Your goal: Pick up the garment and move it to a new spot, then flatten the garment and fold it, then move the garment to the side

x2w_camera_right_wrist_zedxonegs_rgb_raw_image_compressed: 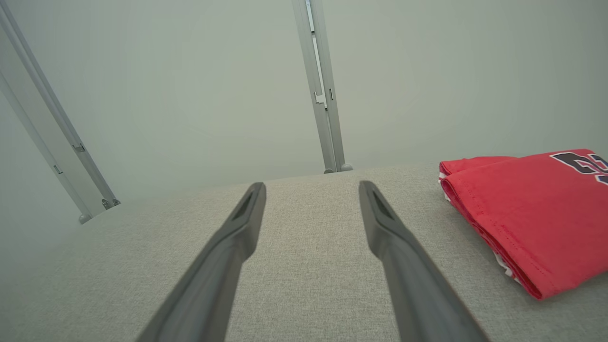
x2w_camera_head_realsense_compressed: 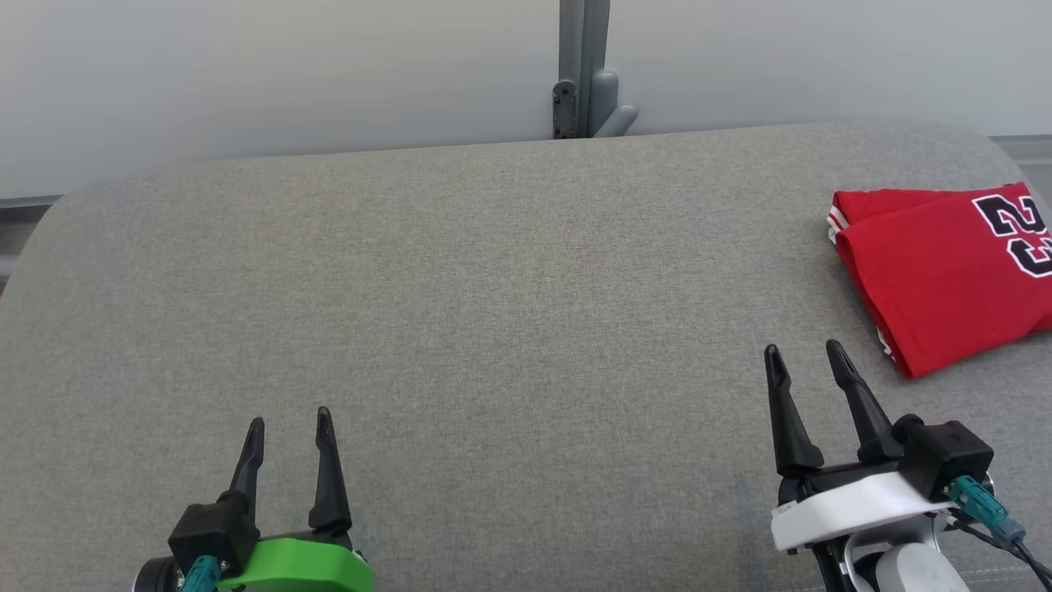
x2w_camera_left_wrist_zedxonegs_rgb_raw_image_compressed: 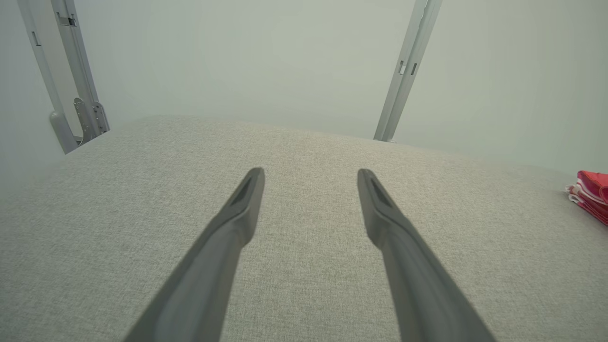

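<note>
The garment is a red jersey with black and white numerals, lying folded in a flat packet at the right edge of the grey padded table. It shows again as the garment at the right of the right wrist view, and a sliver of the garment sits at the far right of the left wrist view. My right gripper stands open just left of and nearer than the packet, holding nothing. My left gripper is open at the lower left over bare fabric, far from the jersey.
A grey metal post with a bracket rises behind the table's far edge against a pale wall. The table's corners are rounded. Wide bare fabric lies between and beyond the two grippers.
</note>
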You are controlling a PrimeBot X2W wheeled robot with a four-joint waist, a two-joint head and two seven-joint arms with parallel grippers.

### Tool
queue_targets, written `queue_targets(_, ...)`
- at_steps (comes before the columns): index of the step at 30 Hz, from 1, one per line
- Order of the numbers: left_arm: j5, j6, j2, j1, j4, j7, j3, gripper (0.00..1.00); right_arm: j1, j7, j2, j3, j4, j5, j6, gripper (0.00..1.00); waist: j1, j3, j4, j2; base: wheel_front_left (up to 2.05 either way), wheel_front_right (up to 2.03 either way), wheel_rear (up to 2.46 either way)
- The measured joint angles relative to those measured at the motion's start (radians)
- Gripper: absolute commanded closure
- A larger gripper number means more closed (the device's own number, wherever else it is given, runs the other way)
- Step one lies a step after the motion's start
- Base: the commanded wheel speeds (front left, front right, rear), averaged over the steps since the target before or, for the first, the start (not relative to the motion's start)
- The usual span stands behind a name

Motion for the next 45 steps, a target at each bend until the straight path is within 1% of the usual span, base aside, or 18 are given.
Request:
queue_targets(6,0.000,0.008,0.000,0.000,-0.001,0.000,0.001,0.00,0.001,0.000,0.000,0.000,0.004,0.000,0.000,0.00,0.0000,0.000,-0.001,0.0000,0.00,0.00,0.00)
queue_targets(16,-0.001,0.007,0.000,0.000,0.004,0.000,0.002,0.00,0.001,0.000,0.000,0.000,0.007,0.007,0.000,0.00,0.0000,0.005,0.001,0.0000,0.00,0.00,0.00)
queue_targets(17,-0.001,0.007,0.000,0.000,0.002,0.000,0.002,1.00,0.001,0.000,0.000,-0.002,0.007,0.007,0.000,1.00,0.0000,0.006,0.001,0.0000,0.00,0.00,0.00)
queue_targets(23,-0.020,0.007,-0.003,0.010,0.044,0.008,-0.001,1.00,0.023,0.004,0.002,0.001,0.049,0.014,0.000,1.00,0.0000,0.006,0.002,0.0000,0.00,0.00,0.00)
queue_targets(35,-0.228,-0.019,-0.002,0.006,0.054,0.069,0.029,1.00,0.026,0.041,-0.005,-0.009,0.062,0.240,0.000,1.00,0.0000,0.004,0.002,0.0000,0.00,0.00,0.00)
queue_targets(45,-0.385,-0.044,0.001,-0.009,0.063,0.112,0.055,1.00,0.021,0.070,-0.014,-0.021,0.069,0.407,0.000,1.00,0.0000,0.002,0.003,0.0000,0.00,0.00,0.00)
